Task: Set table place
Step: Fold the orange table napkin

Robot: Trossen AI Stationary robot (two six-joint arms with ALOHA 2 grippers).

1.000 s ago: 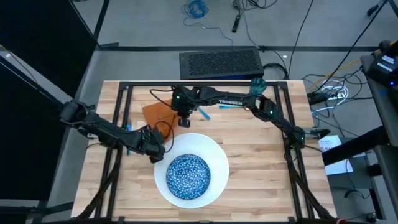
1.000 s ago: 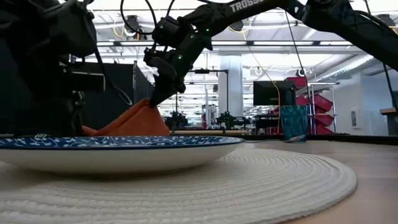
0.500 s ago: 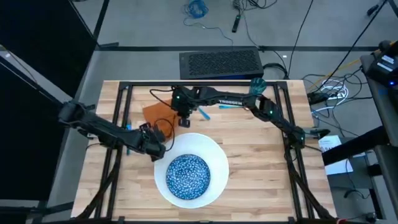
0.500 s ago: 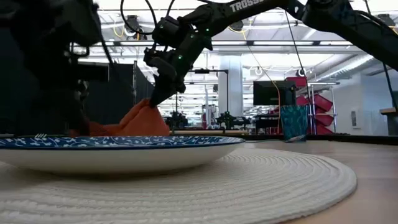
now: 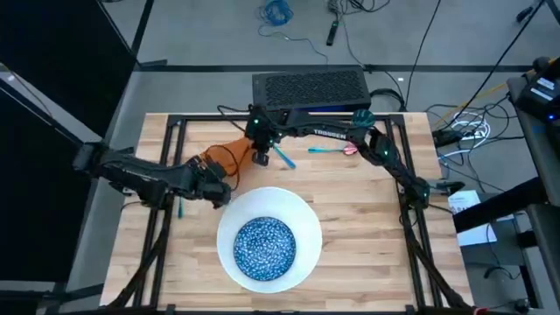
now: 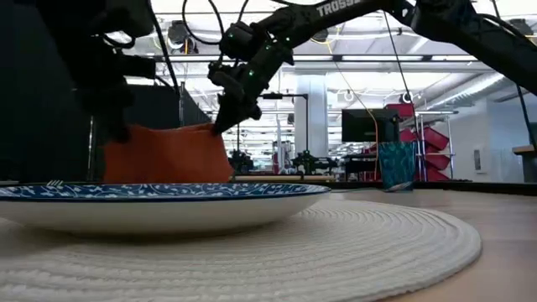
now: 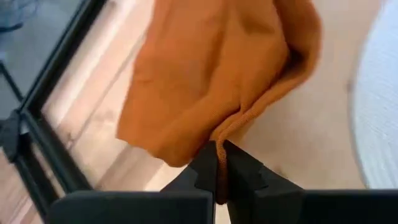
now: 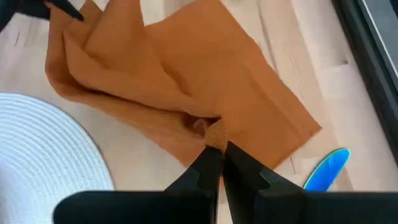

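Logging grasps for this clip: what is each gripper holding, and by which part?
Both hold the napkin, lifted off the table. The left gripper pinches one edge fold; the right gripper pinches a corner at the opposite side.

Table (image 5: 350,227) right of plate (image 5: 302,219) free

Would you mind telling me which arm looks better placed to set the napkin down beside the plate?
Probably left. Both grippers are shut on the napkin, but the left gripper holds the corner nearer the plate and the table's left side; the right gripper reaches across from the far side.
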